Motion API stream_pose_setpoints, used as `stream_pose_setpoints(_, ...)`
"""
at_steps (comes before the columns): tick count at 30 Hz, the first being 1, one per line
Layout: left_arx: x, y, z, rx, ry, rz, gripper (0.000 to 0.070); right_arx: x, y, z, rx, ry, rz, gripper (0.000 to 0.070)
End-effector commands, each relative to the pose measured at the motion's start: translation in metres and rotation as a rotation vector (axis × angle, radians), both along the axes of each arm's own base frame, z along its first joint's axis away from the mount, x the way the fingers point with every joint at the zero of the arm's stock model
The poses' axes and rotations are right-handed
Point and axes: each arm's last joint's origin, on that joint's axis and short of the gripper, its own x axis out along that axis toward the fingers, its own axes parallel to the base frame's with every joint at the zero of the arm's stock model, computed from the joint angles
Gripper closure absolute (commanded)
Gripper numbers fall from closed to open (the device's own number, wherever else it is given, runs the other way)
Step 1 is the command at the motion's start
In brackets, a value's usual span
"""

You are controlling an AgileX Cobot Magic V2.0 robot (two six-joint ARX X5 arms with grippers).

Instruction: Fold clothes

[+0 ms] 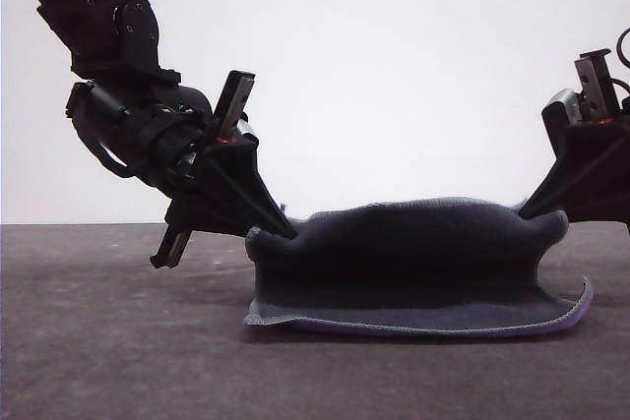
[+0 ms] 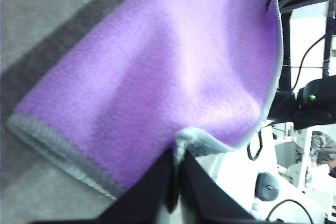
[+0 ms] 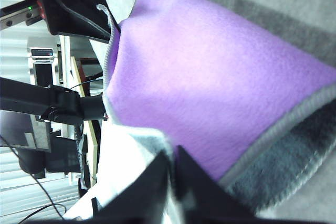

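Cloth (image 1: 413, 263) looks grey in front, purple in wrist views.

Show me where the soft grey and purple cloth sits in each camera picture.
Front view: soft grey and purple cloth low in the middle, corners lifted by both grippers.
Left wrist view: purple face across the centre.
Right wrist view: purple face, centre-right.
Shared landmark: light grey stitched edging.

cloth (image 1: 413, 263): soft fleece, fuzzy nap, matt, dark grey 1 face, purple other, ribbed light grey stitched edging | table (image 1: 98, 341): dark matt, fine-grained texture | left gripper (image 1: 285, 231): black matt fingers, looks plastic | right gripper (image 1: 527, 211): same
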Motion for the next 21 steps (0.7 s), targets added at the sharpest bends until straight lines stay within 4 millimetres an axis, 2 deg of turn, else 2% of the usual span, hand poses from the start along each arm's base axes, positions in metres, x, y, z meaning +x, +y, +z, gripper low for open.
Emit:
stream_pose_setpoints(1,0.002,-0.004,0.001,-0.033,-0.01,-0.022,0.0517,0.003,-0.002,0.003,0.003,-0.032,0.008,0.046)
stream_pose_setpoints(2,0.002,-0.004,0.001,-0.044,-0.005,-0.024,0.0436,0.003,-0.003,0.003,0.003,-0.029,0.006,0.0364)
stream_pose_setpoints(3,0.002,-0.004,0.002,-0.053,0.0,-0.025,0.0378,0.003,-0.004,0.003,0.003,-0.028,0.003,0.0298)
stream_pose_setpoints(4,0.002,-0.004,0.002,-0.06,0.003,-0.026,0.0342,0.003,-0.004,0.003,0.004,-0.027,0.0,0.0262)
stream_pose_setpoints(15,0.001,-0.002,0.005,-0.066,0.03,-0.027,0.0334,0.002,-0.015,0.005,0.012,-0.034,-0.04,0.0255)
stream_pose_setpoints(21,0.01,0.013,0.035,-0.019,-0.05,0.006,0.0333,-0.004,-0.026,0.024,0.002,-0.076,-0.081,0.0253)
